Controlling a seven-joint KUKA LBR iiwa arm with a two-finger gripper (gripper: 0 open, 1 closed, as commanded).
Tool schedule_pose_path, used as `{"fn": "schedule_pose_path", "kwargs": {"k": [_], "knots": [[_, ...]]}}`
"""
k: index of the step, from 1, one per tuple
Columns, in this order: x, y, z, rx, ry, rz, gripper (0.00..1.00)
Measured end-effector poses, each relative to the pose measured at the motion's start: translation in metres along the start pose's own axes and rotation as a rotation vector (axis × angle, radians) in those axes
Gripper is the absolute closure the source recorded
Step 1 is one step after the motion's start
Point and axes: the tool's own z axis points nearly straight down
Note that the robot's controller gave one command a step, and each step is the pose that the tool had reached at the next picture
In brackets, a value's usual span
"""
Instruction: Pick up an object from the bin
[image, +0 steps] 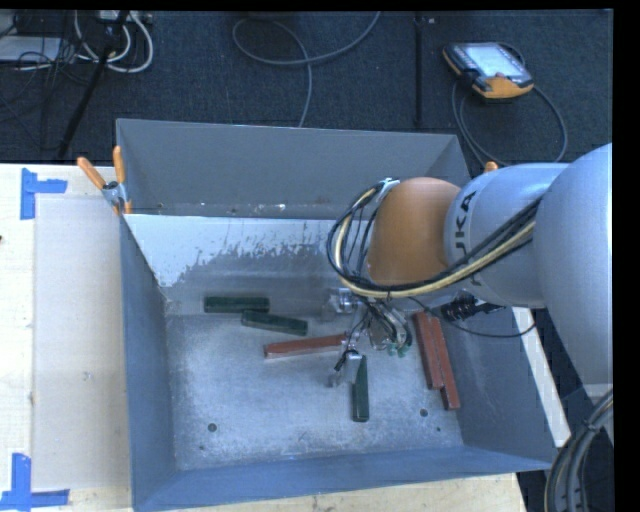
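Note:
My gripper (346, 362) hangs low over the middle of the bin floor, under the orange wrist cover. It sits right at the right end of a red-brown flat bar (300, 348) that lies almost level. Just below it lies a dark green stick (358, 392), pointing toward the bin's front, its upper end under the gripper. Whether the gripper touches either one is hidden by its own body.
Two more dark green bars (236, 303) (276, 323) lie to the left near the back wall. A pair of red-brown bars (437, 360) rests along the right wall. The arm and its cables cover the bin's right rear.

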Motion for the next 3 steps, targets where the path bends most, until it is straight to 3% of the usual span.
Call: {"fn": "schedule_pose_path", "kwargs": {"k": [1, 2, 3], "knots": [[0.000, 0.000, 0.000, 0.000, 0.000, -0.001, 1.00], [0.000, 0.000, 0.000, 0.000, 0.000, -0.002, 1.00], [0.038, -0.019, -0.178, 0.000, -0.005, -0.055, 1.00]]}}
